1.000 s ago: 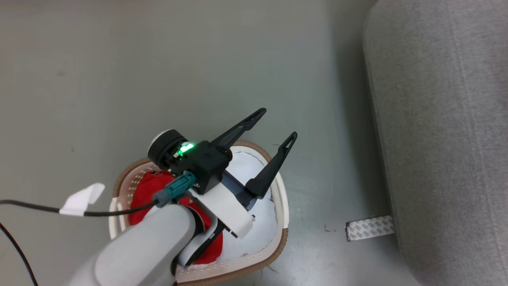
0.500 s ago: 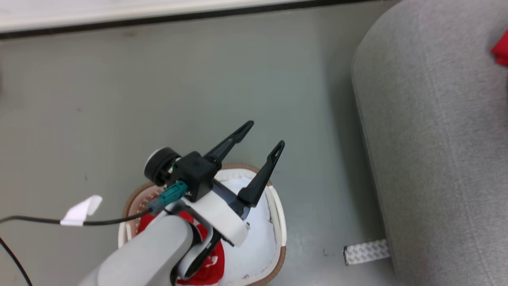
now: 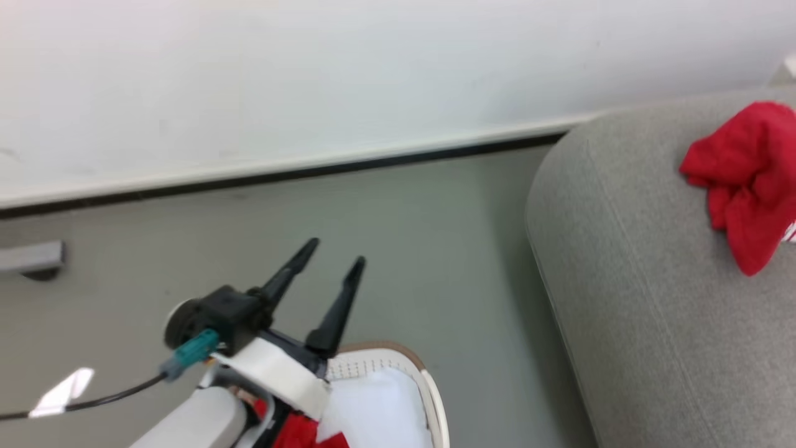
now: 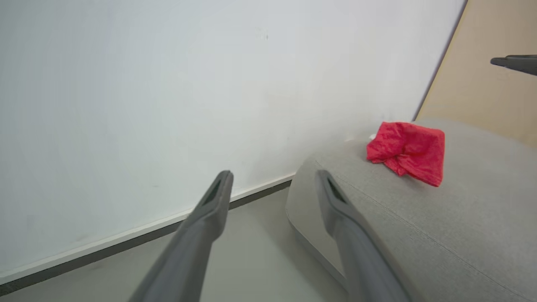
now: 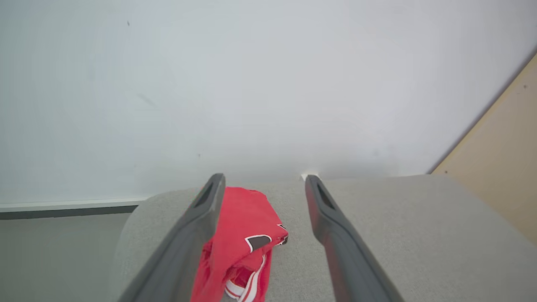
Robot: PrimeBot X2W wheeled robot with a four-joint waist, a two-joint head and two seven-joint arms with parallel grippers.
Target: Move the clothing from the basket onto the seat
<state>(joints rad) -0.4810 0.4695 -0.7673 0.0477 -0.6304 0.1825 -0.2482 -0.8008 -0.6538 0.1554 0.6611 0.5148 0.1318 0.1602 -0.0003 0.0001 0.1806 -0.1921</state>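
Note:
A red garment point(image 3: 746, 180) lies crumpled on the grey seat point(image 3: 622, 292) at the right. My right gripper point(image 5: 264, 178) is open, well back from that garment point(image 5: 241, 235), whose black-and-white patch point(image 5: 258, 241) faces up; nothing is between the fingers. The garment rests on the seat point(image 5: 398, 235). My left gripper point(image 3: 336, 252) is open and empty over the far rim of the basket point(image 3: 429, 386) at the bottom of the head view. More red clothing point(image 3: 298, 432) and white fabric point(image 3: 373, 410) lie inside the basket. The left wrist view looks past the left gripper point(image 4: 273, 174) to the garment point(image 4: 409, 151) on the seat point(image 4: 419, 235).
A white wall with a dark skirting line point(image 3: 311, 171) runs behind the grey floor point(image 3: 435, 249). A grey object point(image 3: 31, 258) sits at the far left. A cable with a white tag point(image 3: 62, 392) trails from my left wrist. A beige panel point(image 4: 482, 92) stands behind the seat.
The head camera has tilted up, bringing the wall and the red garment on the seat into view. My left gripper stays open over the basket, now turned more upright.

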